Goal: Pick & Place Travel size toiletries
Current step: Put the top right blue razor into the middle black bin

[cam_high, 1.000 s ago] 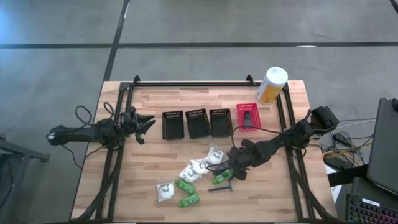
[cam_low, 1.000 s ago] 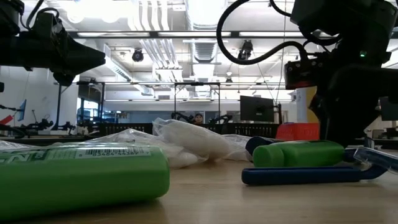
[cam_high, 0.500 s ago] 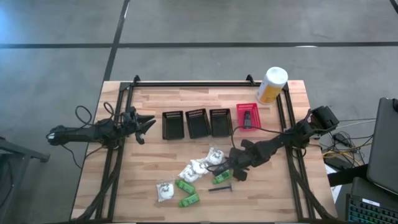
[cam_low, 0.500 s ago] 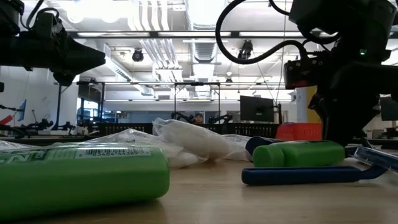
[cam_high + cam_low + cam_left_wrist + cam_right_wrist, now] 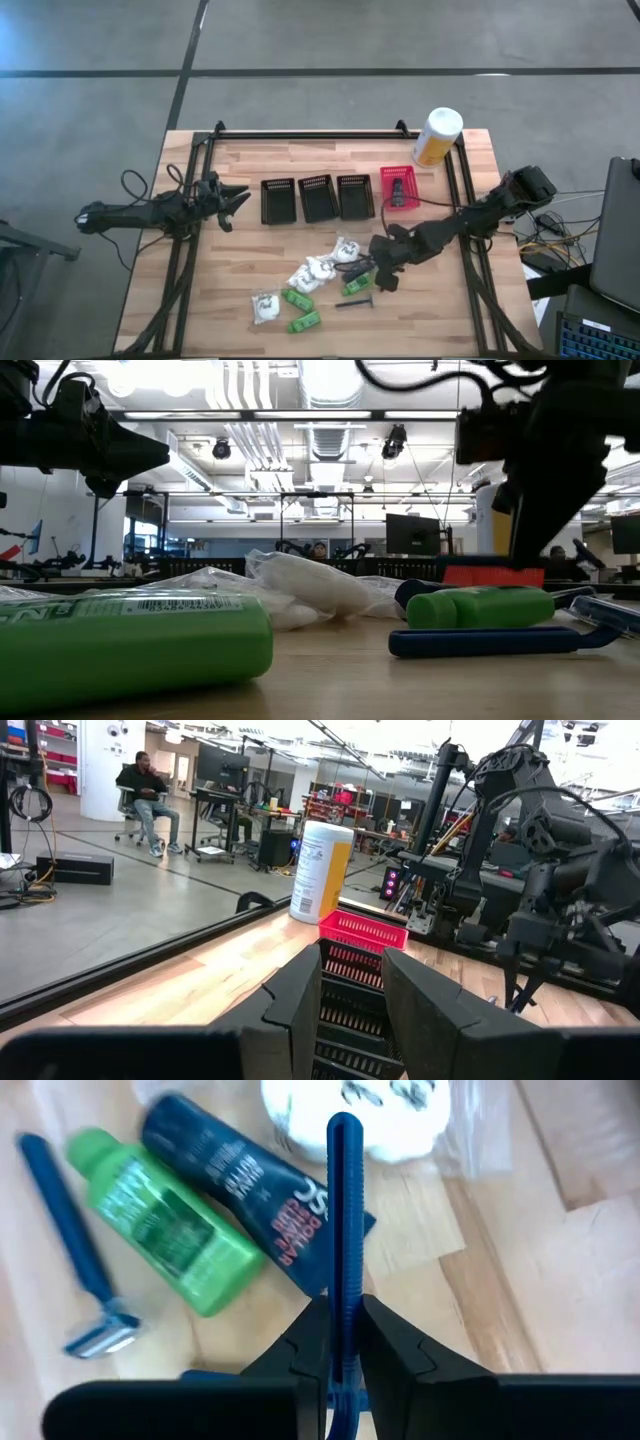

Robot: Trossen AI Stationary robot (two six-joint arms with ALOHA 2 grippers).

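Observation:
The travel size toiletries lie in a loose heap at the table's near middle: white wrapped lumps [image 5: 312, 273], green tubes [image 5: 305, 321], a dark tube [image 5: 260, 1190] and a blue razor [image 5: 75, 1270]. My right gripper [image 5: 372, 270] hangs over the heap's right end, shut on a second blue razor [image 5: 344, 1200]. In the low view that razor [image 5: 490, 563] shows as a level blue bar above the table. My left gripper [image 5: 350, 1010] stands open at the table's left, level, pointing at the baskets. My right gripper pinches the blue razor's thin handle [image 5: 344, 1295] between its two fingers [image 5: 310, 1340]. It comes slanting down from the table's right side. The handle sticks out past the fingertips; its other end is hidden behind them. The razor is lifted clear and about level.
Three black mesh baskets [image 5: 317, 197] and a red one [image 5: 398, 187] stand in a row beyond the heap. A tall white-and-yellow canister [image 5: 437, 136] stands at the far right corner. Black frame rails [image 5: 468, 250] run along both sides.
My right gripper has gone up from the heap. In the low view the lifted razor now shows as a level blue bar below the gripper, at the height of the red basket's rim. The other toiletries have stayed where they were.

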